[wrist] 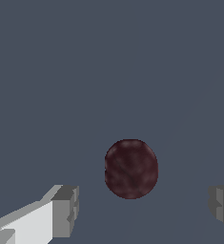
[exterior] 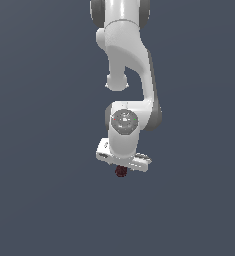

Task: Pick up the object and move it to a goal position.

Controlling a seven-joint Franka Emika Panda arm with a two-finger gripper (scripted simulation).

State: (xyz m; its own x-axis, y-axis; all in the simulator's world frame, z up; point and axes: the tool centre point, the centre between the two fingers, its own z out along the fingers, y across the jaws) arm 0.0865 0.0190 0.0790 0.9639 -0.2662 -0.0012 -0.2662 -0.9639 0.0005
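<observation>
Gripper (wrist: 142, 209) spread wide, fingers (wrist: 66, 209) either side of dark red bumpy lump (wrist: 131, 168), not touching it; white arm (exterior: 126, 75) above, plain grey floor (exterior: 39, 200).

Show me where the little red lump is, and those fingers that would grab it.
Lump (wrist: 131, 168): wrist view, middle of its bumpy dark red face.
Lump (exterior: 121, 171): exterior view, its small visible body just under the gripper.
Fingers (wrist: 66, 210): wrist view, grey tip of one finger; the other stands apart across the lump.

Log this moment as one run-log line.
phase: pre-grasp | gripper: open, fingers either side of the object, not touching | object: small dark red bumpy lump, not held | surface: plain grey-blue floor
</observation>
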